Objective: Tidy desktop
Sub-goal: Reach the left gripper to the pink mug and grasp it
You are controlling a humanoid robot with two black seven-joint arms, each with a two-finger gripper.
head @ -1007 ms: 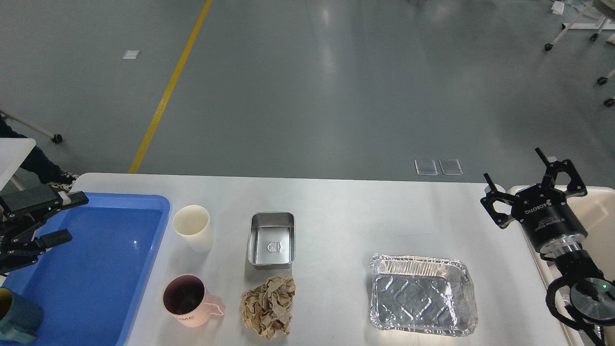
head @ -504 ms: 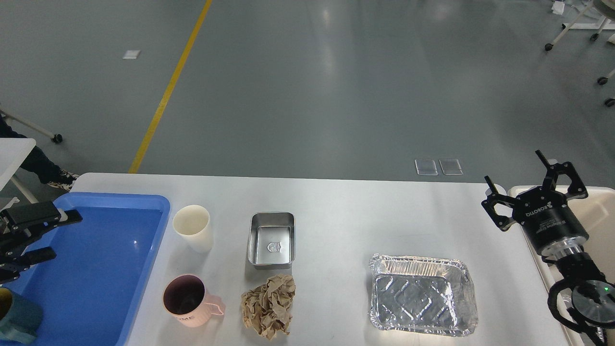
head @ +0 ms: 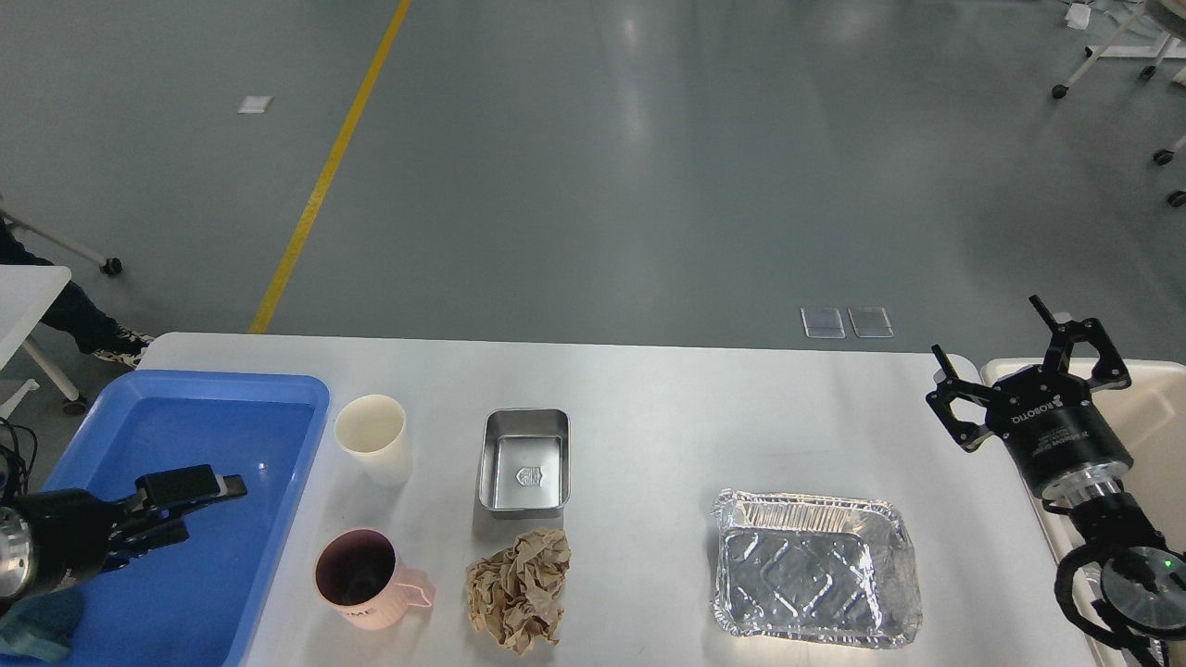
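Note:
The white-grey desktop [head: 667, 408] holds a cream paper cup [head: 372, 449], a small steel box [head: 523, 461], a pink mug [head: 361, 579], a crumpled brown paper ball [head: 519, 591] and an empty foil tray [head: 815, 579]. My left gripper [head: 199, 508] is open and empty, hovering over the blue plastic tray [head: 278, 387], left of the pink mug. My right gripper [head: 996, 352] is open and empty above the desktop's right edge, up and to the right of the foil tray.
A cream-coloured bin [head: 1158, 408] stands past the desktop's right edge, behind my right arm. A teal cup [head: 37, 625] is partly in view at the tray's near left corner. Grey floor with a yellow line lies beyond.
My left gripper has swung from the tray's far left edge down and to the right, now pointing toward the pink mug. My right gripper has barely shifted.

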